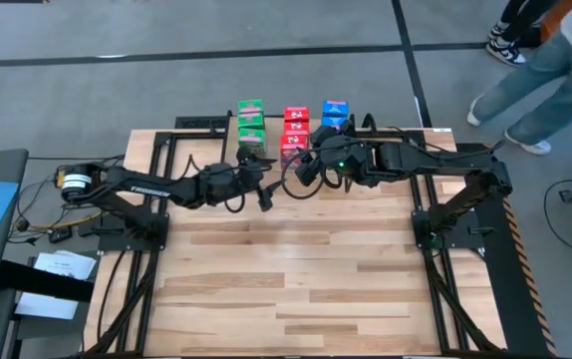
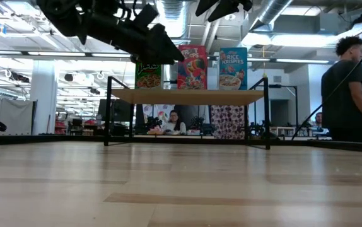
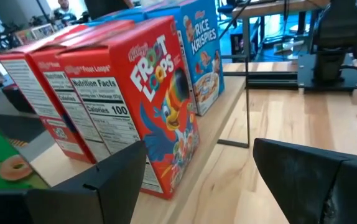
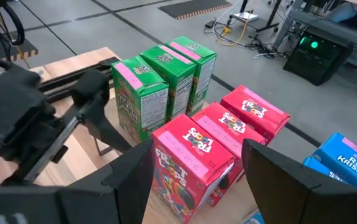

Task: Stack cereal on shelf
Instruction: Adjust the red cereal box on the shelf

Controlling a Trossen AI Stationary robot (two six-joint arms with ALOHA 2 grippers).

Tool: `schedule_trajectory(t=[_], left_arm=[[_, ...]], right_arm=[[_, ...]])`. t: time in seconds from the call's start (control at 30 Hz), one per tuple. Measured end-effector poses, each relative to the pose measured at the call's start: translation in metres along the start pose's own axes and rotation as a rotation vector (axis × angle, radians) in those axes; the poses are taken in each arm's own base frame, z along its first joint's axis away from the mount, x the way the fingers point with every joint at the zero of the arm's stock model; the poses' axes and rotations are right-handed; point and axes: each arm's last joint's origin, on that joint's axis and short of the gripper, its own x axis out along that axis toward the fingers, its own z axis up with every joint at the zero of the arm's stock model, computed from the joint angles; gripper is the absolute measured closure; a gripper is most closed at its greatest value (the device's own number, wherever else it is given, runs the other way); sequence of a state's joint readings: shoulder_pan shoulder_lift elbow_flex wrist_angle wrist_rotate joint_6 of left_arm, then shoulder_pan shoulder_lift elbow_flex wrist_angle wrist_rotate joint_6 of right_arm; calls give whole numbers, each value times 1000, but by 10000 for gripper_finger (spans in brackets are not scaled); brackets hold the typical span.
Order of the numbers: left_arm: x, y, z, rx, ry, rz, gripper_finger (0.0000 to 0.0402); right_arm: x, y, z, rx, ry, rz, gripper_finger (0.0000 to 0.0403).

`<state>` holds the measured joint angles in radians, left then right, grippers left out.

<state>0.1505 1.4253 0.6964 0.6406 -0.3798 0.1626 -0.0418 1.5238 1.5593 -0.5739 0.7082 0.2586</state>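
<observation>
Three rows of cereal (image 1: 291,126) stand upright on the shelf (image 2: 187,96), running away from me; my right gripper (image 4: 197,180), open and empty, hangs above the red row, farther back than my left gripper (image 3: 197,180), also open and empty.

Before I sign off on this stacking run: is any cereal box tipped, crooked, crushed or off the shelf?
Nothing stands out. The green boxes, red boxes and blue boxes stand upright in three neat rows on the shelf. None looks dented or fallen.
</observation>
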Motion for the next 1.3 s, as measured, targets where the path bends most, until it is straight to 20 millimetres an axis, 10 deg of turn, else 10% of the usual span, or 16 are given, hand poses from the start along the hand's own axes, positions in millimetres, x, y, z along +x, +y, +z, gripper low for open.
schedule_trajectory(t=[1.3], left_arm=[[13, 10, 4, -69, -31, -11, 113]], right_arm=[[0, 0, 0, -5, 0, 0, 137]])
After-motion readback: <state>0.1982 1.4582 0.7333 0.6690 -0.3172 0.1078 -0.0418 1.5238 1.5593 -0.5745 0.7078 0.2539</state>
